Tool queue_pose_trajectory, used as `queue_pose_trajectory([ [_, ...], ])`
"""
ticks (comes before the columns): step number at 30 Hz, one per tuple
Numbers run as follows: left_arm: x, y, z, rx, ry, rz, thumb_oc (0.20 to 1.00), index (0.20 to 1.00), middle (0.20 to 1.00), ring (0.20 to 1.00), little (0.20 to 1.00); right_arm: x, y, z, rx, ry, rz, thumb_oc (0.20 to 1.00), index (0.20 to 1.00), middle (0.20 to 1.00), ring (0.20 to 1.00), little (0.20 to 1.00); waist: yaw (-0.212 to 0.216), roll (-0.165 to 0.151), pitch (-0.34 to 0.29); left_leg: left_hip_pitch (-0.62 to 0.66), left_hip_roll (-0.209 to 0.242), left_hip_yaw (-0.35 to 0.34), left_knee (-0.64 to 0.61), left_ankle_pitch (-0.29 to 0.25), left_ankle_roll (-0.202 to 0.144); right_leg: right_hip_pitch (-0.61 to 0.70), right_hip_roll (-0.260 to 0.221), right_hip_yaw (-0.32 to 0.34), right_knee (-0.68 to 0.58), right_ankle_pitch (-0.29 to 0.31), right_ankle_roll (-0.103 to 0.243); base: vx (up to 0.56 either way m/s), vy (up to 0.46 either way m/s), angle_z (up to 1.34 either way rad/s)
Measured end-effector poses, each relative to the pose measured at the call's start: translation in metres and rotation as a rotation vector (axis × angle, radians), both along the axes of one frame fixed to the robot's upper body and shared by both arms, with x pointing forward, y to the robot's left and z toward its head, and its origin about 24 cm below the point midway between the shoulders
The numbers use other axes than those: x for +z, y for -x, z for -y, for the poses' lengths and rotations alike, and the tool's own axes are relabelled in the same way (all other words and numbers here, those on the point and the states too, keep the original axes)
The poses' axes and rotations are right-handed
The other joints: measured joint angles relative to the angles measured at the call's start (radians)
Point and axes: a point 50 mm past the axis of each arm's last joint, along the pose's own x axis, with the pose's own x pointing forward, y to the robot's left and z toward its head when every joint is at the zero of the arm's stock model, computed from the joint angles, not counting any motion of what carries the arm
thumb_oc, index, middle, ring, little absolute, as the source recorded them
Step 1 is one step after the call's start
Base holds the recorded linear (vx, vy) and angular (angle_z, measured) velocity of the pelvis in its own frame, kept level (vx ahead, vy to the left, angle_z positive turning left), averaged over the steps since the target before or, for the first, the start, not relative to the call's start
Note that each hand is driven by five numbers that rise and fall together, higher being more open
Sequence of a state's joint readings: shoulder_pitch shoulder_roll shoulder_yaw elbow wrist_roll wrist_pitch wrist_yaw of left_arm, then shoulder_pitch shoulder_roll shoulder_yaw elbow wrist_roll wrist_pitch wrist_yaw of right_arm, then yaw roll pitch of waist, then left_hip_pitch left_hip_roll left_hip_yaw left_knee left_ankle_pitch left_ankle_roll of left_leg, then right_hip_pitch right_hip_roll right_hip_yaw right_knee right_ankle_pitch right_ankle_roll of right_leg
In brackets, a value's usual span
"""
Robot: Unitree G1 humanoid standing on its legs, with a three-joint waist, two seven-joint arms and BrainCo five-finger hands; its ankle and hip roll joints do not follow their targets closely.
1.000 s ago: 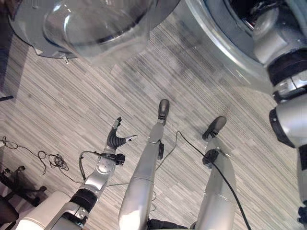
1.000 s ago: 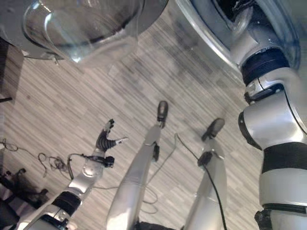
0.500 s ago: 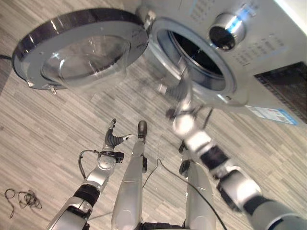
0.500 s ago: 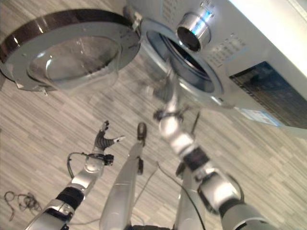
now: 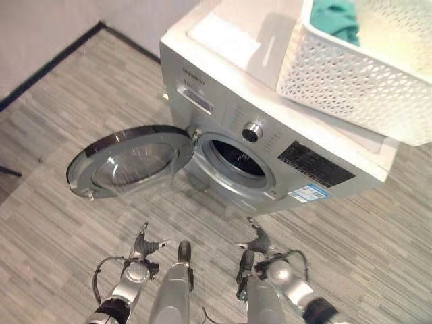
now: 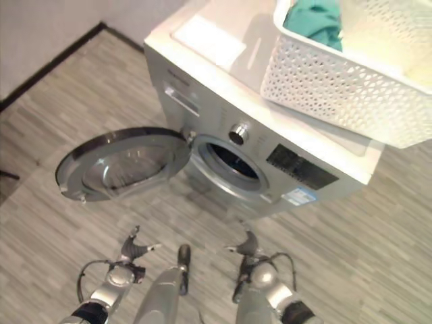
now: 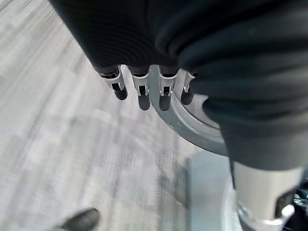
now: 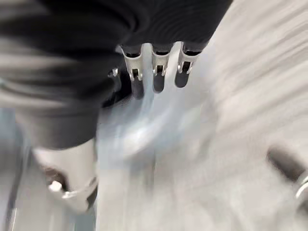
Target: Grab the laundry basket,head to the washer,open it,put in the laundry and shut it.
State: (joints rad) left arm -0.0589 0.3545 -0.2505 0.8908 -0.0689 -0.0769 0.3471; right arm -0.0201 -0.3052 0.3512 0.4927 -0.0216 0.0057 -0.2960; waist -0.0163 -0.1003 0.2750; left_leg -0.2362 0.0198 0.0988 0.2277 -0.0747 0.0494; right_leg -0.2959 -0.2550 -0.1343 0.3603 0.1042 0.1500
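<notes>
The silver washer [image 5: 219,108] stands ahead with its round glass door [image 5: 131,162] swung wide to the left and the dark drum mouth [image 5: 237,156] uncovered. On its lid sits the white perforated laundry basket [image 5: 351,81], with teal cloth [image 5: 337,17] in its near left corner. My left hand [image 5: 143,244] hangs low in front of the door, fingers [image 7: 140,91] straight and holding nothing. My right hand [image 5: 260,241] hangs low below the drum mouth, fingers [image 8: 156,72] straight, also holding nothing.
Grey plank floor [image 5: 61,135] spreads around the washer. A dark skirting line [image 5: 47,64] runs along the wall at the left. The open door juts out over the floor to the left of the drum. A pale flat patch [image 5: 223,37] lies on the lid's left part.
The camera has lifted and pulled back, bringing the whole washer and basket into view. My right arm has come out of the drum and dropped low. The left hand keeps its pose.
</notes>
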Motion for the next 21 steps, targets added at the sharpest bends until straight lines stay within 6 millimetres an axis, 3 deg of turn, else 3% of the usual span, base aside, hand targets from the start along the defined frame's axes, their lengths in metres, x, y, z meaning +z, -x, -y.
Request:
queue_pose_trajectory([
  [2,-0.004,0.014,-0.008,0.015,-0.007,-0.036,1.000,1.000,1.000,1.000,1.000,-0.007,0.024,0.034,-0.105,0.032,-0.048,1.000,1.000,1.000,1.000,1.000,0.001,0.001,-0.052,0.050,0.006,0.013,-0.040,-0.006,-0.007,0.014,0.007,0.017,0.003,-0.026,0.013,0.17,-0.073,-0.21],
  [3,-0.007,0.022,-0.009,0.023,-0.004,-0.051,1.000,1.000,1.000,1.000,1.000,-0.012,0.037,0.048,-0.191,0.013,-0.076,1.000,1.000,1.000,1.000,1.000,-0.001,-0.003,-0.082,0.070,0.006,0.012,-0.069,-0.004,-0.003,0.041,0.016,0.012,-0.063,-0.035,0.025,0.15,-0.082,0.01],
  [6,-0.006,0.028,-0.019,0.044,-0.014,-0.066,1.000,1.000,1.000,1.000,1.000,-0.013,0.049,0.072,-0.296,0.026,-0.092,1.000,1.000,1.000,1.000,1.000,-0.016,-0.013,-0.106,0.087,0.006,0.017,-0.095,-0.003,-0.003,0.059,0.011,0.015,-0.221,-0.037,0.032,0.21,-0.134,-0.07],
  [7,-0.008,0.030,-0.017,0.047,-0.004,-0.072,1.000,1.000,1.000,1.000,1.000,-0.011,0.050,0.078,-0.326,0.027,-0.084,1.000,1.000,1.000,1.000,1.000,-0.024,-0.005,-0.107,0.098,0.006,0.002,-0.105,-0.001,-0.002,0.069,0.013,0.037,-0.290,-0.030,0.040,0.17,-0.127,0.01],
  [8,-0.011,0.030,-0.011,0.048,0.025,-0.078,1.000,1.000,1.000,1.000,1.000,-0.008,0.057,0.094,-0.411,0.034,-0.072,1.000,1.000,1.000,1.000,1.000,-0.049,0.005,-0.114,0.122,0.006,-0.021,-0.120,0.002,-0.003,0.085,0.013,0.108,-0.398,0.006,0.047,0.32,-0.245,0.22],
  [9,-0.013,0.034,-0.008,0.064,0.049,-0.078,1.000,1.000,1.000,1.000,1.000,-0.001,0.065,0.113,-0.537,0.027,-0.039,1.000,1.000,1.000,1.000,1.000,-0.068,0.007,-0.123,0.142,0.004,-0.039,-0.129,0.002,-0.024,0.088,0.010,0.153,-0.420,0.024,0.044,0.27,-0.199,0.38],
  [11,-0.010,0.035,-0.008,0.066,0.061,-0.060,1.000,1.000,1.000,1.000,1.000,0.019,0.074,0.136,-0.651,0.051,0.044,1.000,1.000,1.000,1.000,1.000,-0.082,-0.027,-0.143,0.180,-0.003,-0.054,-0.152,-0.008,-0.072,0.119,0.023,0.170,-0.422,0.014,0.033,0.22,-0.182,0.40],
  [12,-0.012,0.037,-0.005,0.066,0.075,-0.070,1.000,1.000,1.000,1.000,1.000,0.038,0.076,0.155,-0.717,0.101,0.126,1.000,1.000,1.000,1.000,1.000,-0.085,-0.024,-0.149,0.203,0.007,-0.068,-0.167,-0.010,-0.096,0.143,0.039,0.202,-0.432,0.074,0.030,0.12,-0.136,0.24],
  [14,-0.018,0.039,0.012,0.049,0.126,-0.086,1.000,1.000,1.000,1.000,1.000,0.077,0.072,0.188,-0.804,0.215,0.281,1.000,1.000,1.000,1.000,1.000,-0.087,0.029,-0.170,0.212,0.069,-0.079,-0.179,-0.013,-0.117,0.147,0.107,0.173,-0.430,0.057,0.001,0.18,-0.179,0.07],
  [16,-0.024,0.042,0.024,0.061,0.170,-0.101,1.000,1.000,1.000,1.000,1.000,0.132,0.063,0.207,-0.838,0.306,0.499,1.000,1.000,1.000,1.000,1.000,-0.095,0.078,-0.170,0.243,0.127,-0.101,-0.209,-0.007,-0.142,0.177,0.161,0.140,-0.435,0.044,-0.022,0.22,-0.205,0.14],
  [19,-0.027,0.040,0.041,0.053,0.206,-0.103,1.000,1.000,1.000,1.000,1.000,0.247,0.059,0.213,-0.864,0.527,0.996,1.000,1.000,1.000,1.000,1.000,-0.112,0.125,-0.189,0.300,0.192,-0.117,-0.271,0.016,-0.176,0.233,0.220,0.092,-0.447,0.018,-0.055,0.14,-0.178,0.24],
  [20,-0.026,0.037,0.042,0.040,0.202,-0.095,1.000,1.000,1.000,1.000,1.000,0.268,0.057,0.211,-0.858,0.565,1.093,1.000,1.000,1.000,1.000,1.000,-0.110,0.125,-0.189,0.305,0.200,-0.117,-0.275,0.020,-0.183,0.235,0.227,0.088,-0.447,0.015,-0.060,0.09,-0.202,0.16],
  [21,-0.024,0.031,0.043,0.027,0.200,-0.084,1.000,1.000,1.000,1.000,1.000,0.319,0.044,0.198,-0.781,0.631,1.306,1.000,1.000,1.000,1.000,1.000,-0.109,0.122,-0.190,0.296,0.211,-0.118,-0.273,0.027,-0.193,0.232,0.236,0.073,-0.447,0.014,-0.065,0.07,-0.153,0.10],
])
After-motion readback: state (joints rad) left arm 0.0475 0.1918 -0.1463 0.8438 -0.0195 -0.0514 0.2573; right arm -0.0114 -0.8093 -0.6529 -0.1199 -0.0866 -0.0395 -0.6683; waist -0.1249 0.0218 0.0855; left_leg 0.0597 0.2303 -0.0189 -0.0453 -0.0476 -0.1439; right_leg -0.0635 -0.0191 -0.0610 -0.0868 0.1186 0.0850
